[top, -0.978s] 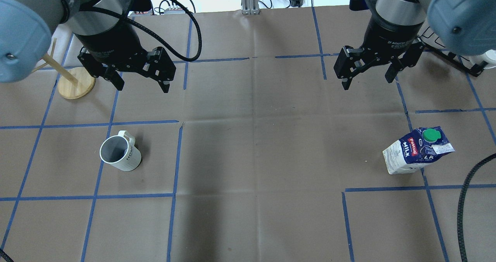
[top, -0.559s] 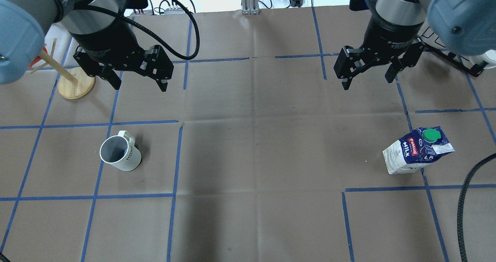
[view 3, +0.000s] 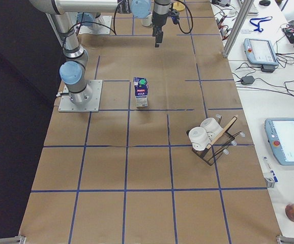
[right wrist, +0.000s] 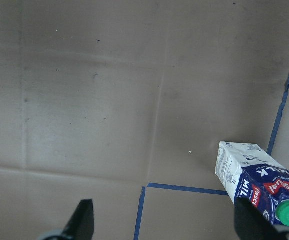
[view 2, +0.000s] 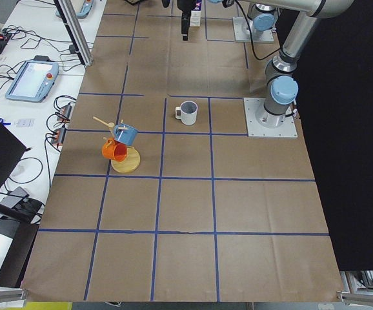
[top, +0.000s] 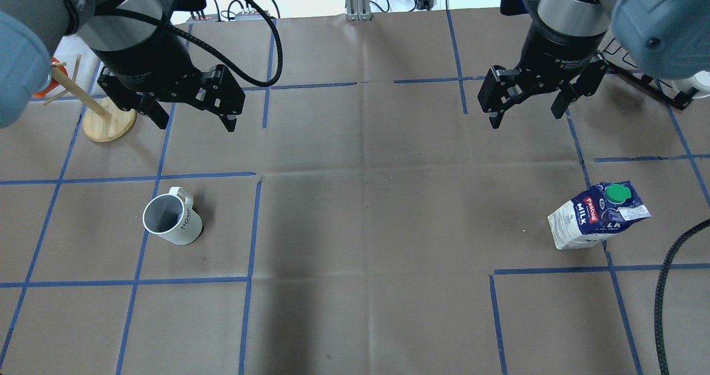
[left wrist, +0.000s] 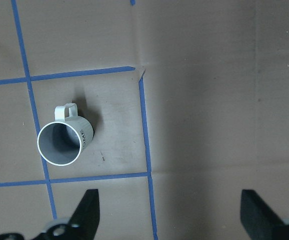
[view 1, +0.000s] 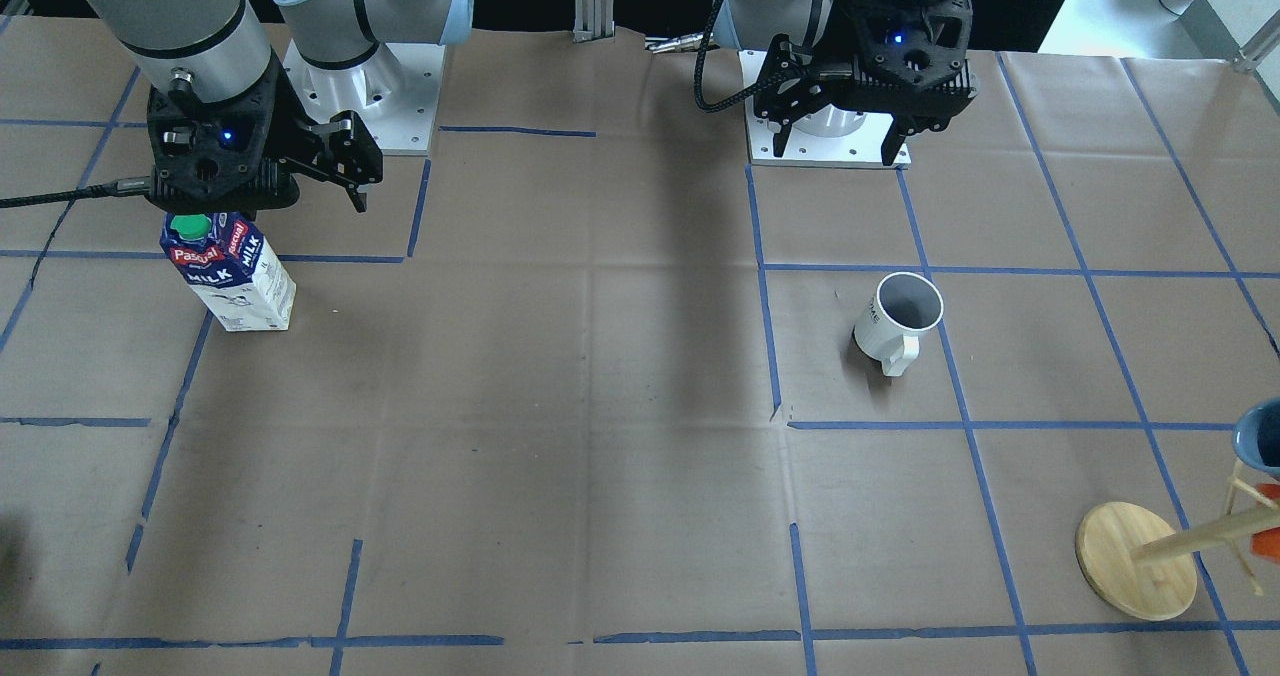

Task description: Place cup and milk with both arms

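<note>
The white cup (top: 172, 222) stands upright on the brown table, handle towards the far side; it also shows in the left wrist view (left wrist: 62, 140) and the front view (view 1: 898, 321). My left gripper (top: 195, 121) is open and empty, high above the table and beyond the cup. The milk carton (top: 596, 217) with its green cap stands upright at the right; it also shows in the right wrist view (right wrist: 259, 182) and the front view (view 1: 232, 271). My right gripper (top: 524, 118) is open and empty, above the table, beyond and left of the milk.
A wooden mug stand (top: 109, 118) with a blue cup (view 2: 125, 134) and an orange cup (view 2: 113, 150) stands at the far left. A black wire rack with white cups (view 3: 208, 134) stands at the far right. A black cable (top: 665, 286) hangs at the near right.
My left gripper has drifted slightly away and to the left, still open. The right gripper, the cup and the milk have not moved.
</note>
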Robot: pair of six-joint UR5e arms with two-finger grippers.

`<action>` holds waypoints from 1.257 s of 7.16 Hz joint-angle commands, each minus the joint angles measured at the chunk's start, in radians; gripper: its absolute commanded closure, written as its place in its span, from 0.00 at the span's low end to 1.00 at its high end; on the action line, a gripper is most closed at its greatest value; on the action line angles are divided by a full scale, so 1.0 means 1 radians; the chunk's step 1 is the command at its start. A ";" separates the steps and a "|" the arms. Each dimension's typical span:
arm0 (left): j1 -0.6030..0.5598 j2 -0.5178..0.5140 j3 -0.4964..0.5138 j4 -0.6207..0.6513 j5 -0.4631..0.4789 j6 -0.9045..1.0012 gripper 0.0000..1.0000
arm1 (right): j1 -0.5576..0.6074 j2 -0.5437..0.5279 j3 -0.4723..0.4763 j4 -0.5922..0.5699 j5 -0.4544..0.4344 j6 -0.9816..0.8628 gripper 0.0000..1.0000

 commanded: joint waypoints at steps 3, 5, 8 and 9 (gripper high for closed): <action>0.224 0.100 -0.265 0.106 0.106 0.240 0.03 | 0.000 0.000 -0.001 -0.003 0.000 0.000 0.00; 0.278 0.078 -0.433 0.404 0.103 0.415 0.03 | 0.000 0.001 -0.001 -0.003 0.000 0.000 0.00; 0.462 0.058 -0.568 0.544 -0.015 0.585 0.01 | 0.000 0.001 0.000 -0.003 0.000 0.000 0.00; 0.462 0.005 -0.568 0.553 -0.033 0.582 0.01 | 0.000 0.001 0.000 -0.003 0.000 -0.002 0.00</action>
